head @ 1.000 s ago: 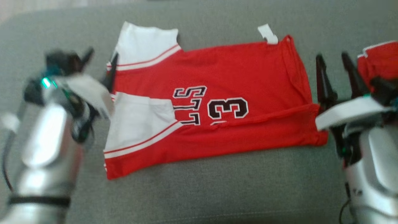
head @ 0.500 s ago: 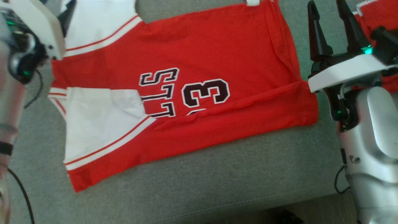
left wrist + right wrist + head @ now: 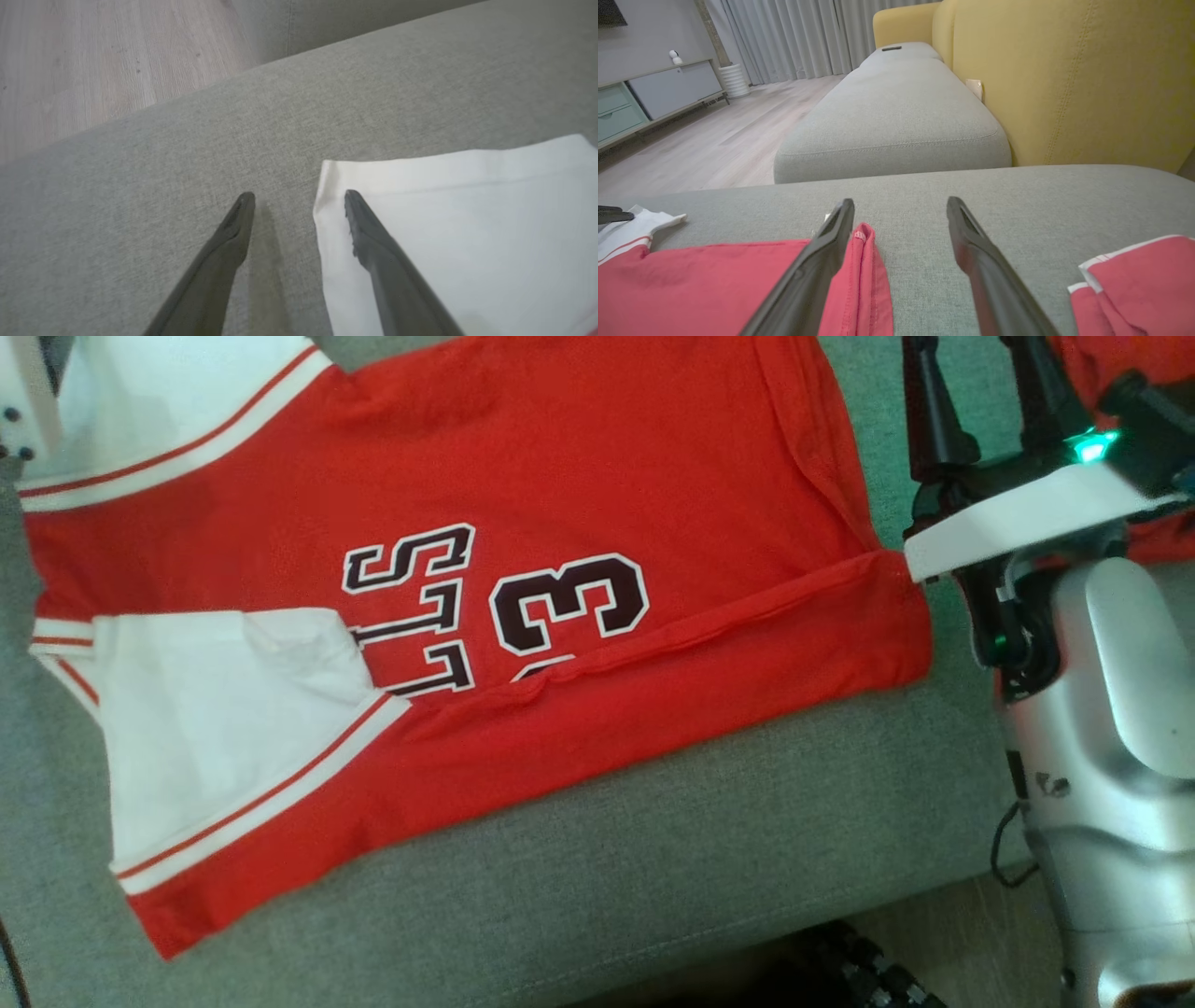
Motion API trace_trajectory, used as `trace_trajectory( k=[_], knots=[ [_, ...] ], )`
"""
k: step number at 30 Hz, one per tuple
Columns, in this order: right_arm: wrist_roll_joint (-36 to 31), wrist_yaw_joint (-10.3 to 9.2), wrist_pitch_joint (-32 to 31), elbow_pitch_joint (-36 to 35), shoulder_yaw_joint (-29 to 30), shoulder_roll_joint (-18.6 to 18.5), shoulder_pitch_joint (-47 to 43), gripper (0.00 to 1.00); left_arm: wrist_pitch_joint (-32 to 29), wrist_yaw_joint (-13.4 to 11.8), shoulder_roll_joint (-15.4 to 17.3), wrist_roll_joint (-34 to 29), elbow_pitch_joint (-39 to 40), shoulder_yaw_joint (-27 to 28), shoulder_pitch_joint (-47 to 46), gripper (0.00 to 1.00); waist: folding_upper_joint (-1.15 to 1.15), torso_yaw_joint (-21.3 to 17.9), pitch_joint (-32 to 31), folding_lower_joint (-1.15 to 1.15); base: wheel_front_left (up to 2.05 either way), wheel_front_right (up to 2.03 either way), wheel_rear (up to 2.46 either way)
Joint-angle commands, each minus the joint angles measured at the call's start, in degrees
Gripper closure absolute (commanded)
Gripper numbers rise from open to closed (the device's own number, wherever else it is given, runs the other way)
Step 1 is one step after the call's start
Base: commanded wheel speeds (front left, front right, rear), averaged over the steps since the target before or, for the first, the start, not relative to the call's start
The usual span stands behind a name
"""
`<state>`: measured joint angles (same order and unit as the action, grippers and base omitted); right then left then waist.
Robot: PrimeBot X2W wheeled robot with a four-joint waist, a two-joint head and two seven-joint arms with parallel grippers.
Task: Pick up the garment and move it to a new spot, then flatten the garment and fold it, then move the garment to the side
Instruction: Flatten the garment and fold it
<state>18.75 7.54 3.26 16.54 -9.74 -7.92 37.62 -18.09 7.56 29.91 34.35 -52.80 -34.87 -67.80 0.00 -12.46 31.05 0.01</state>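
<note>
Red jersey [image 3: 607,457] lies flat on grey sofa cushion [image 3: 653,896]. Left gripper [image 3: 299,196] fingers spread wide, empty, straddling jersey's white corner at left. Right gripper [image 3: 901,200] spread wide, empty, at right hem edge.

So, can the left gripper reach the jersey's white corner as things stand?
Probably yes: the left gripper is open, one finger over the jersey's white corner, the other over cushion, nothing between.

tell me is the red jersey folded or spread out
Partly folded: the jersey lies flat, its near edge turned up over part of the print.
</note>
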Motion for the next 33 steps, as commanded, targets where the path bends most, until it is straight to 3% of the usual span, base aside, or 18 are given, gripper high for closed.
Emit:
trace_trajectory(
  k=[1,16,17,18,23,33],
  knots=[
    [0.48,-0.05,0.89,-1.52,-1.09,0.07,0.85,0.00,-0.48,-0.08,3.39,-0.10,0.21,0.92,-3.26,0.00,0.00,-0.47,0.68,-0.01,0.00,0.00,0.00],
    [0.33,-0.05,1.66,0.63,-0.95,-0.13,2.08,0.00,-3.80,-0.08,3.26,6.38,-1.33,-4.96,-5.68,0.00,0.00,-1.18,1.42,-0.01,0.00,0.00,0.00],
    [0.26,-0.05,1.63,0.75,-0.93,-0.12,2.13,0.00,-4.40,-0.08,3.21,7.11,-1.26,-5.36,-5.51,0.06,0.00,-1.09,1.36,-0.01,0.00,0.00,0.00],
    [0.20,-0.05,1.60,0.86,-0.88,-0.14,2.19,0.00,-4.92,-0.08,3.11,7.87,-0.96,-5.84,-5.32,0.99,0.00,-0.93,1.30,-0.01,0.00,0.00,0.00],
    [0.07,-0.05,1.19,1.30,-0.50,-0.59,2.42,0.00,-3.17,-0.08,2.87,9.69,-0.09,-6.83,-5.30,1.00,0.00,0.39,0.81,-0.01,0.00,0.00,0.00],
    [1.53,-0.05,-5.48,3.69,-1.39,-5.48,4.20,0.00,8.23,-0.08,-2.33,11.58,4.04,-10.43,-3.76,1.00,0.00,7.84,-3.90,-0.01,0.00,0.00,0.00]
  ],
)
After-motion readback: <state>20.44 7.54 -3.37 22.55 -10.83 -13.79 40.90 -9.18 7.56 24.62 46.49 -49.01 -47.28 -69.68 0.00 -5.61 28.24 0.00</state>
